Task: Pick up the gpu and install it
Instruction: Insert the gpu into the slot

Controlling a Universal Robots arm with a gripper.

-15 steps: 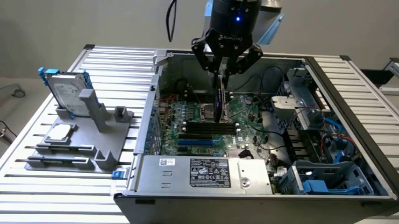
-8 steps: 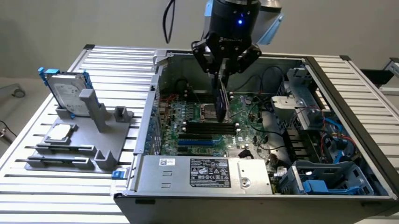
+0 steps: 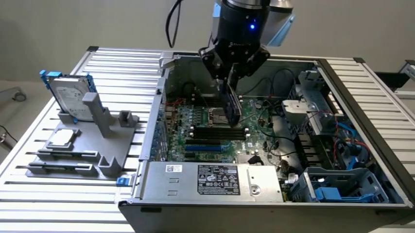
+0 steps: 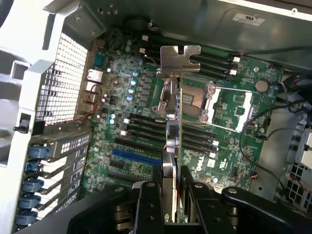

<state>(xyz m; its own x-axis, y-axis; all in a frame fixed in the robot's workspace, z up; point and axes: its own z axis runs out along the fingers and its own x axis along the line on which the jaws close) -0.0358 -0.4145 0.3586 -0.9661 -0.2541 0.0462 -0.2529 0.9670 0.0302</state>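
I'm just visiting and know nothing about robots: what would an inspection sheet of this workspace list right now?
Surface: slatted metal table, carrying an open computer case.
Job's things: gpu hanging on edge over the motherboard.
Clutter: hard drive and CPU chip on a grey holder.
Grippers: gripper shut on the gpu.
Cables: black cable by the arm; wires inside the case.
Surroundings: plain wall.

gpu [image 3: 232, 107], thin dark card with silver end bracket [image 4: 179, 58], stands on edge, clamped in the tool [image 4: 169, 195], over the motherboard [image 4: 122, 97] inside the open case [image 3: 194, 179].
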